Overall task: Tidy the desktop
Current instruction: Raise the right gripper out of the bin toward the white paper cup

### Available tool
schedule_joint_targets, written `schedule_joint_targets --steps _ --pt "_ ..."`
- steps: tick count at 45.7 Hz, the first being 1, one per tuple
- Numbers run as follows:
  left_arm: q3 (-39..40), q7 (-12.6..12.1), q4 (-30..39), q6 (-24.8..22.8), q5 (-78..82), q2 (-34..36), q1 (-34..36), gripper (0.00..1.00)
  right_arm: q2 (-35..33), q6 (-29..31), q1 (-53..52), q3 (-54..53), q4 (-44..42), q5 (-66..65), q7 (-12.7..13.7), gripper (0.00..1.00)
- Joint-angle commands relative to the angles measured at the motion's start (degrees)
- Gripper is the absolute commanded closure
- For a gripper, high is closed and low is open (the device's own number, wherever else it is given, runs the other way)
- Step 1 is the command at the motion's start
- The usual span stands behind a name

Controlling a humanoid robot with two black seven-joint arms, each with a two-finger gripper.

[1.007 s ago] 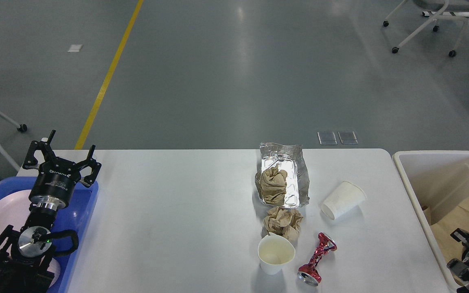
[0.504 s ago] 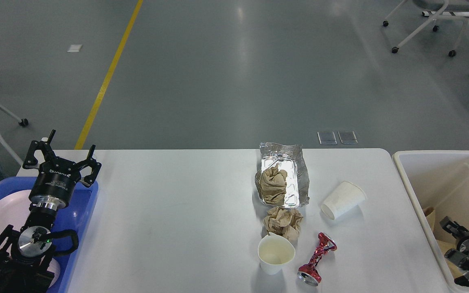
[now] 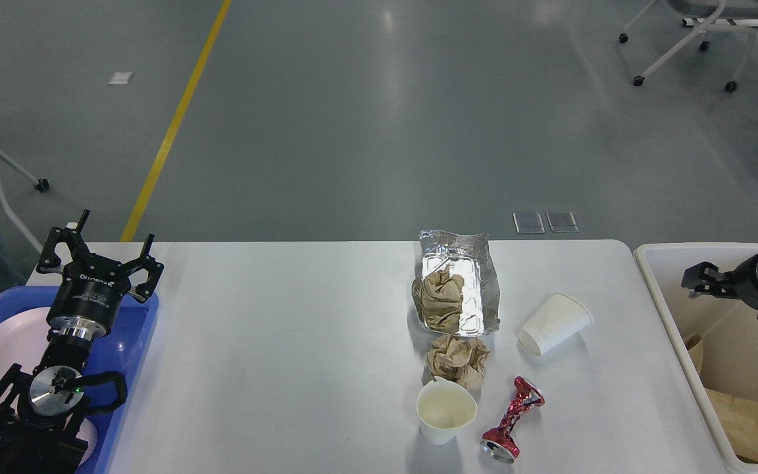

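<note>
A large white rectangular desk (image 3: 274,342) with rounded corners fills the lower half of the head view, set on a grey floor crossed by a yellow line (image 3: 175,122). A cluster of litter lies right of its centre. A crumpled silver foil tray (image 3: 468,263) sits nearest the far edge with a wad of brown paper (image 3: 438,299) inside it. A second crumpled brown paper ball (image 3: 456,359) lies just in front of the tray. A white paper cup standing upright (image 3: 446,411) touches that ball on the near side. Beside it lies a crushed red metal can (image 3: 512,418), twisted at the waist. Another white paper cup lying on its side (image 3: 555,323) rests to the right of the tray, its mouth facing the far right.

The left tool (image 3: 99,253) hovers over the far corner of a blue plastic tray (image 3: 139,329) at the desk's left end, its fingers spread apart and empty; a white plate (image 3: 4,352) lies in that tray. The right tool (image 3: 698,280) reaches in above a cream rectangular bin (image 3: 665,296) off the desk's right end; it appears dark and partly cut off, so whether it is released or clenched cannot be told. Brown paper (image 3: 741,421) lies at the bottom of the bin.
</note>
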State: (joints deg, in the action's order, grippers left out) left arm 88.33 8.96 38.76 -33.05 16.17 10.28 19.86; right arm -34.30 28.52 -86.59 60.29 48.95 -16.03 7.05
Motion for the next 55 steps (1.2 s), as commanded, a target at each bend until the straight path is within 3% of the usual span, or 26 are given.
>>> schedule_joint_targets --steps 1,16,29,40,55 --pt "0.0 0.0 0.0 0.0 0.0 0.0 0.0 0.04 1.2 9.1 -12.1 4.7 8.2 0.2 0.1 0.0" --pt "0.0 0.0 0.0 0.0 0.0 0.0 -0.1 0.04 6.3 22.2 -41.2 12.1 26.6 3.2 0.1 0.0" --pt "0.0 0.0 0.0 0.0 0.0 0.0 -0.1 0.04 7.4 22.6 -66.1 13.4 46.6 9.5 0.1 0.0" --pt "0.0 -0.1 0.0 0.0 0.0 0.0 0.0 0.04 12.2 19.5 -66.1 13.6 48.3 12.4 0.0 0.0" --pt "0.0 0.0 0.0 0.0 0.0 0.0 -0.1 0.04 13.9 14.8 -61.3 13.8 46.8 12.8 -0.2 0.0"
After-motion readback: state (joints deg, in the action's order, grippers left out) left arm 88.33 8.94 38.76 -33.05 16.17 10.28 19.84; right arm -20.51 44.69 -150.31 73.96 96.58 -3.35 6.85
